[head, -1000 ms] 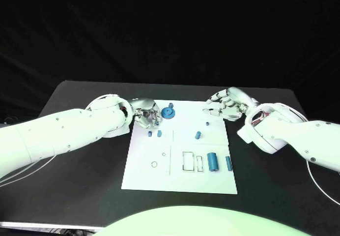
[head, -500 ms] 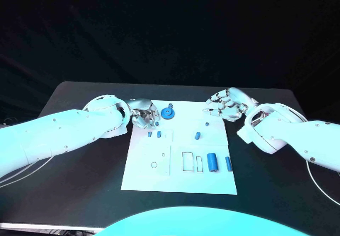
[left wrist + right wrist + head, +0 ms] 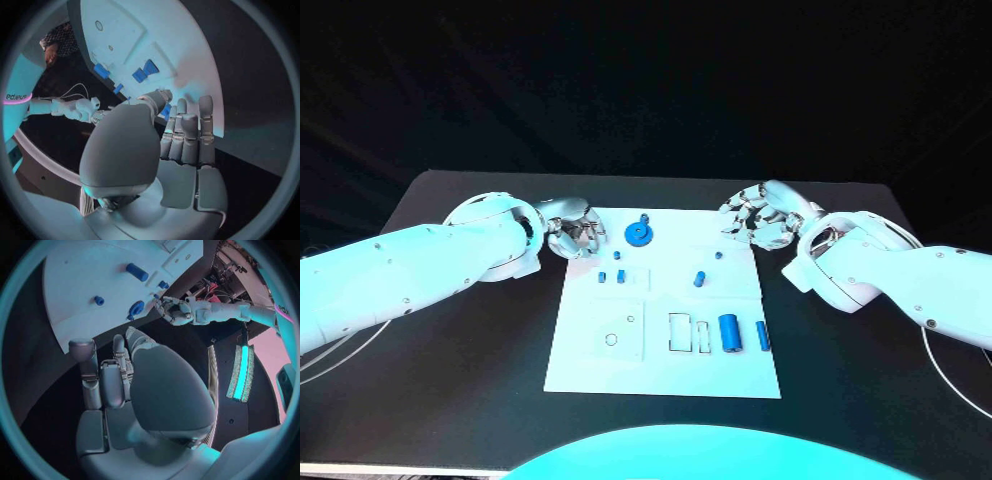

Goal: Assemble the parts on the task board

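The white task board (image 3: pixel 661 350) lies in the middle of the black table. A round blue part (image 3: pixel 638 233) sits at its far edge. Small blue parts (image 3: pixel 613 276) lie in the left half, and two more (image 3: pixel 702 279) in the right half. Nearer me lie a thick blue cylinder (image 3: pixel 730 327) and a thinner one (image 3: pixel 763 335). My left hand (image 3: pixel 574 228) hovers at the board's far left corner, holding nothing, a little left of the round part. My right hand (image 3: pixel 759 218) hangs at the far right corner, fingers loosely bent and empty. The left wrist view shows the left hand's fingers (image 3: pixel 187 135) stretched toward the board (image 3: pixel 137 30).
Outlined slots (image 3: pixel 682 330) and small holes (image 3: pixel 615 339) mark the board's near half. Black table (image 3: pixel 459 350) surrounds the board on all sides. The right wrist view shows the board (image 3: pixel 87 270) and my left hand (image 3: pixel 181 309) beyond my right hand's fingers (image 3: pixel 94 375).
My left hand has drawn back a little to the left, away from the round blue part, still over the board's far left corner. The right hand has barely moved.
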`<action>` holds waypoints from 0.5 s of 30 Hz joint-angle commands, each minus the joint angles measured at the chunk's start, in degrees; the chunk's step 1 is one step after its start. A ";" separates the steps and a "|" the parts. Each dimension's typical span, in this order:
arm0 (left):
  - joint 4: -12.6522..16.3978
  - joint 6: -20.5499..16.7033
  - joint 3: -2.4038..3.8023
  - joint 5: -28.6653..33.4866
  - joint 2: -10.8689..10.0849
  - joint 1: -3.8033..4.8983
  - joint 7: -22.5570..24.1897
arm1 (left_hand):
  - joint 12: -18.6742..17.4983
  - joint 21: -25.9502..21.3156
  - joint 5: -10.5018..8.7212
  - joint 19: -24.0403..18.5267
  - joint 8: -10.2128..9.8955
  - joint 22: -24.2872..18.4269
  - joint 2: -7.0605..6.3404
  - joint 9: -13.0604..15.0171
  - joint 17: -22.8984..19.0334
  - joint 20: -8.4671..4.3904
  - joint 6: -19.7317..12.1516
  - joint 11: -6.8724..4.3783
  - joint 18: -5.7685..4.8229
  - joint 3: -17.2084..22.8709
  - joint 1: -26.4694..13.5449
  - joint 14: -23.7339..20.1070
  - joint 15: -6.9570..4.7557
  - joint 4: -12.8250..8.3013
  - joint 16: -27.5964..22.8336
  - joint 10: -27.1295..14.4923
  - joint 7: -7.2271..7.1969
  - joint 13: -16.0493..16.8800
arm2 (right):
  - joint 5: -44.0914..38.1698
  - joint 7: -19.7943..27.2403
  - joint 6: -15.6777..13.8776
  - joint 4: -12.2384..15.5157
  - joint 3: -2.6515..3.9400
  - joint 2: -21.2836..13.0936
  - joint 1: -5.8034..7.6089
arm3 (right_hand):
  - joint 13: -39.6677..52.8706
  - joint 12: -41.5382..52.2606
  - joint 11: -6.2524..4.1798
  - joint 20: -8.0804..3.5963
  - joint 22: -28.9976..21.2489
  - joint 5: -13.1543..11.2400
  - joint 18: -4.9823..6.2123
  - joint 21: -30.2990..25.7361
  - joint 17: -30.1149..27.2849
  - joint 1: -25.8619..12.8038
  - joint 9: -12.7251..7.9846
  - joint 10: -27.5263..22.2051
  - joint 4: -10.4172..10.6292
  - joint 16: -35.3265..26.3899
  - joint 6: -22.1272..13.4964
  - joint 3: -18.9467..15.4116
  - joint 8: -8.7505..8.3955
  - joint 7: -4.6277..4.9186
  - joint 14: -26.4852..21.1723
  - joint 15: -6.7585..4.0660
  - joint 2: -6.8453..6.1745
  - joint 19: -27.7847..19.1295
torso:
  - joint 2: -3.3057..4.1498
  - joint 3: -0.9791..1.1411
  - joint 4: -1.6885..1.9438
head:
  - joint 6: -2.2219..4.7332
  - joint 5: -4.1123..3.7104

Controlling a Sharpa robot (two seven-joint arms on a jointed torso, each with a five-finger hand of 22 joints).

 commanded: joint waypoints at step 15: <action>3.69 -7.58 1.31 52.36 -6.01 0.85 16.34 | 0.41 -2.55 0.33 -3.07 0.74 -1.08 1.33 -0.18 -10.86 0.59 1.39 1.41 0.77 1.87 0.75 -7.44 1.04 -2.13 -10.92 -3.34 2.40 -0.32 | -24.80 -4.88 14.06 -3.34 0.02 2.06 -0.50 | -15.20 -11.14 0.39 0.64 8.00 -0.31 -0.78 11.64 2.87 -2.04 -0.61 1.73 -2.85 3.02 5.45 10.81 0.83 0.59 2.67 0.65 -5.13 3.95 | 0.09 0.02 -0.03 | 1.19 -2.07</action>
